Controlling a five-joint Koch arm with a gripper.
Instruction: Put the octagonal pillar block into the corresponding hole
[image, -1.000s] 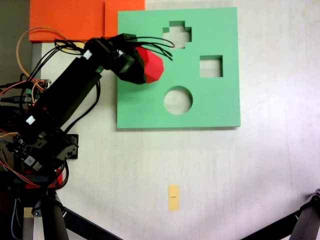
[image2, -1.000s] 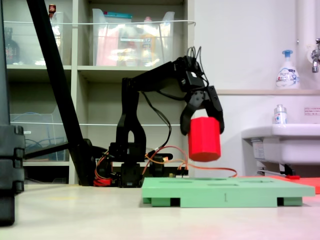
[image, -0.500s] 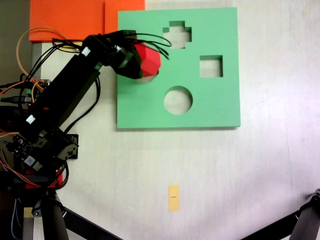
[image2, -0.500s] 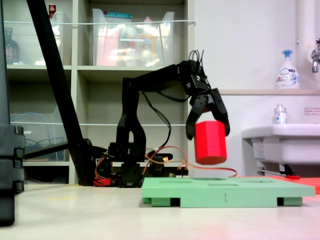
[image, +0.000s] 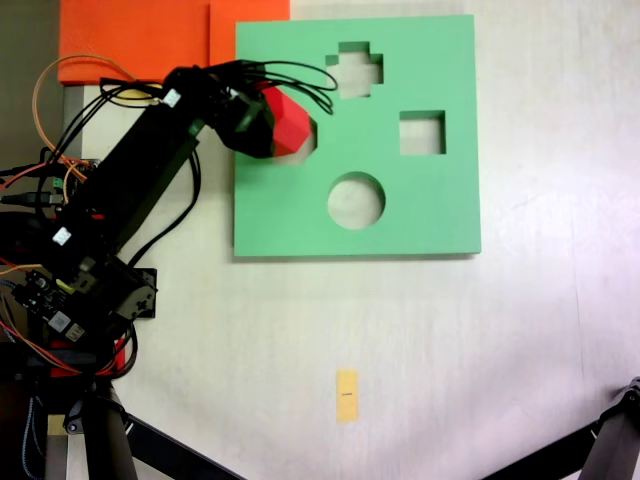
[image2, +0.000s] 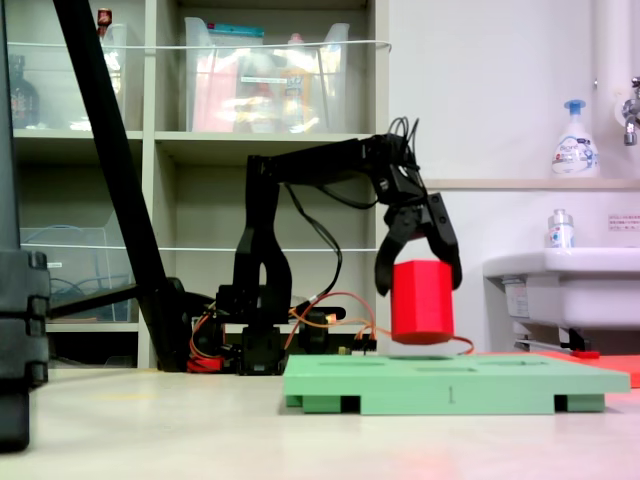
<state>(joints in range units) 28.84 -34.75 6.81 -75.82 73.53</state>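
My gripper (image2: 420, 288) is shut on the red octagonal pillar block (image2: 421, 302), which hangs upright a short way above the green foam board (image2: 450, 385). From above, the block (image: 290, 122) and gripper (image: 268, 125) sit over the upper left part of the board (image: 420, 225). The corresponding hole lies beneath them and is partly visible. The black fingers (image2: 385, 270) clamp the block's sides near its top.
The board also has a cross cut-out (image: 358, 68), a square cut-out (image: 421, 133) and a round cut-out (image: 356, 200). Orange foam sheets (image: 150, 35) lie beyond the board's left corner. The arm's base and wires (image: 80, 290) fill the left. A yellow tag (image: 347, 395) lies on the table.
The gripper has carried the block lower, closer to the board's top. From above it has shifted slightly left and up; from the side it has drifted a little right.
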